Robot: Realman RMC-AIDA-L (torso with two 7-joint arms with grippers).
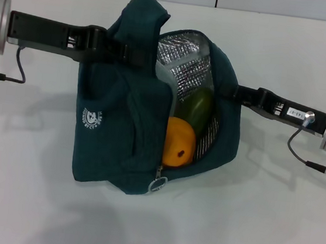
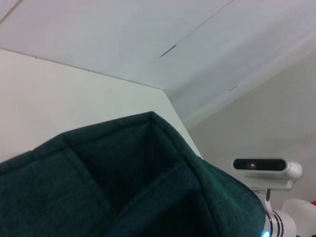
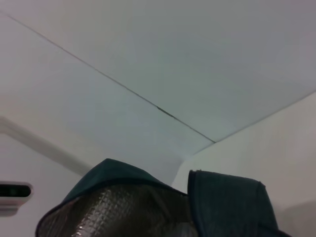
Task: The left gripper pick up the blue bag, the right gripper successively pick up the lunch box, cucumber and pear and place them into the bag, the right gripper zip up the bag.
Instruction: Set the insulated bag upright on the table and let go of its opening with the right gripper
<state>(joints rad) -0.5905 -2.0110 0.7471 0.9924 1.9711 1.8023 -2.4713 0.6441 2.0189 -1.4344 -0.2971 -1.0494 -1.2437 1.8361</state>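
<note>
White tabletop [image 1: 270,216] holds the gaping blue bag [image 1: 119,146], foil-lined, showing pear [image 1: 179,142] and cucumber [image 1: 197,109]; left jaws nearly shut, right jaws' state unclear.

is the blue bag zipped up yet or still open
Open. The blue bag gapes, showing the pear and cucumber inside.

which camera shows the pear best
The head view: the pear lies in full sight inside the open blue bag, orange-yellow, just in front of the cucumber and near the zipper pull. The left wrist view shows only the bag's teal fabric; the right wrist view shows only fabric and foil lining, no pear.
</note>
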